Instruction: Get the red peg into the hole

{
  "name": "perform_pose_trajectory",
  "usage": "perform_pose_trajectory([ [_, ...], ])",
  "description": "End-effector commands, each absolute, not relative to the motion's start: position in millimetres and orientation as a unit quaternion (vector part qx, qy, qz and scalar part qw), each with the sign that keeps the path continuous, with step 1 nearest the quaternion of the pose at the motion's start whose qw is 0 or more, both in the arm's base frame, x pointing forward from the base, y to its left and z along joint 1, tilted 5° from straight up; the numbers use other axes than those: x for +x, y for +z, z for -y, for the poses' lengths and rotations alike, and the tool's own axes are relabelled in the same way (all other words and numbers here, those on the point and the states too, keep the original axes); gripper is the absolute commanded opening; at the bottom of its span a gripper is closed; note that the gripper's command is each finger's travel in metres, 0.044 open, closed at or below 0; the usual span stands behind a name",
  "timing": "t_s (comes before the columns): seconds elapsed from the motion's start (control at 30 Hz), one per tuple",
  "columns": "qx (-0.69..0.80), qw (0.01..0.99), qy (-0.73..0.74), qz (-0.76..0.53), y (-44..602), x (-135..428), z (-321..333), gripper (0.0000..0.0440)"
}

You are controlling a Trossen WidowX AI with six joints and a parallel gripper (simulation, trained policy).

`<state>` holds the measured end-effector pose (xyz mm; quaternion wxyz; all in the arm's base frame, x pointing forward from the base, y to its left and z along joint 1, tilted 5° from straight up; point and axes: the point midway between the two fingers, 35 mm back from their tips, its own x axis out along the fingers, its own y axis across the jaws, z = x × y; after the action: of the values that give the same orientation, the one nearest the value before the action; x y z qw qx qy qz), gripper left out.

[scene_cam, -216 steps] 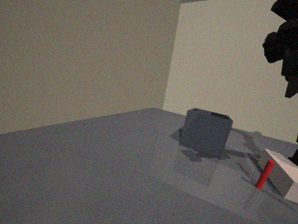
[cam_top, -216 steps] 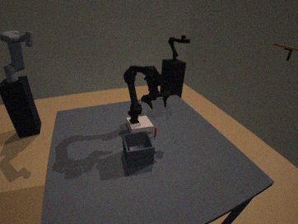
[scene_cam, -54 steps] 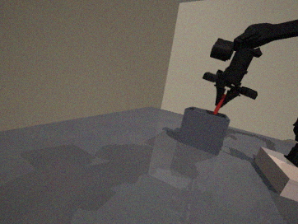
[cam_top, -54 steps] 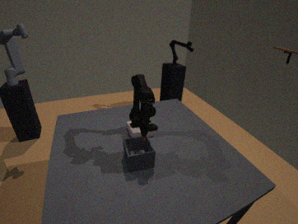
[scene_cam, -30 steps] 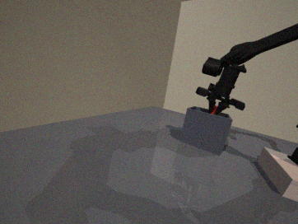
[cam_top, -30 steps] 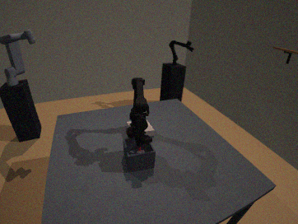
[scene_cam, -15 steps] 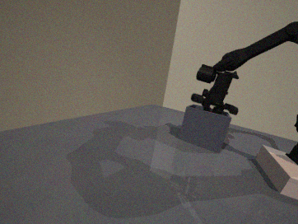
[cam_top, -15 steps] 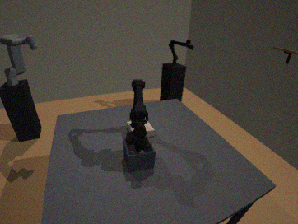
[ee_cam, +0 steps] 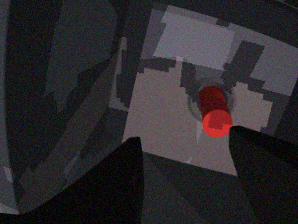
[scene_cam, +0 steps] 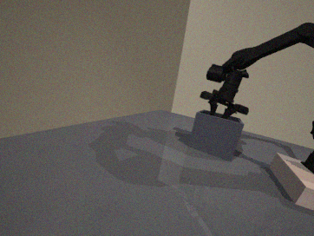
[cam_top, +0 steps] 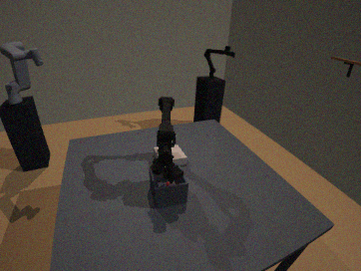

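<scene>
One red peg (ee_cam: 216, 112), standing in the hole ring of the plate (ee_cam: 165, 117) at box bottom; wrist view, right of ctr. Leans a little: near end lower in frame, far end at the ring. How deep it sits, can't tell; a good length still shows, so I'd judge it started, not fully home.

One open box (cam_top: 171, 195) (scene_cam: 217, 135), ctr of top view, right of ctr in exterior. Its walls hide the peg from the side, hence I rely on the wrist cam.

One gripper (cam_top: 168, 174) (scene_cam: 218, 116) (ee_cam: 186, 142), fingertips down in the box mouth. Pincer partly spread, nothing pinched; peg lies between the tips in the wrist frame but nearer the right-hand one, poss. touching, can't tell. Reads as a let-go, so the plate bears the peg now.

One pale block (cam_top: 178, 154) (scene_cam: 291, 180), lower right of exterior; purpose unkn.

Next, my est.: square the peg up, then press its top down w/ closed tips. Risk: sideways nudge jams or tips it.
</scene>
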<state>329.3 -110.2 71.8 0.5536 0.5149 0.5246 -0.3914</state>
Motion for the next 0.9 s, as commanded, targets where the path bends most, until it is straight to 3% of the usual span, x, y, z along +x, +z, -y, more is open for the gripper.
perform_pose_trajectory([
  [0.0, 0.526, 0.554, -0.376, -0.524, 80.9, 333.4, 111.8, 0.0184],
  [0.87, 0.589, 0.624, -0.237, -0.455, 205.1, 363.4, 138.0, 0.0226],
])
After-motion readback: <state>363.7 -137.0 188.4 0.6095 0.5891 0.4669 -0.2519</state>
